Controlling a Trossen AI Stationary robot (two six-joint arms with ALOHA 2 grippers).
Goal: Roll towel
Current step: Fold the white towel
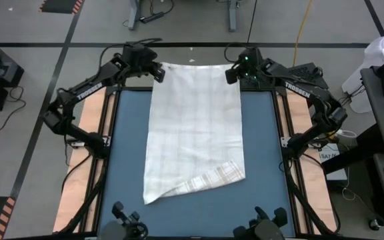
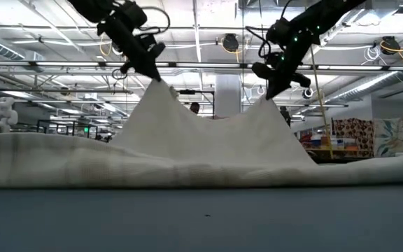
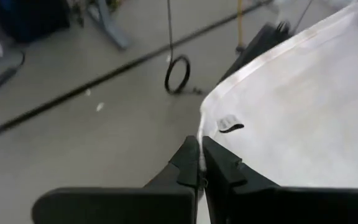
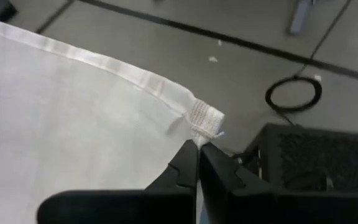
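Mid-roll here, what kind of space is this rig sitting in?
Probably a large open lab or workshop hall: exposed ceiling trusses with strip lights, a grey concrete floor marked with black tape lines, and cables lying loose on it.

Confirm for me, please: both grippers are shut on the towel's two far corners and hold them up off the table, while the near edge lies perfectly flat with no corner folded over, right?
Not quite. The left gripper and right gripper do pinch the towel at its far corners and lift them, but the high view shows one near corner folded back over the cloth, not flat.
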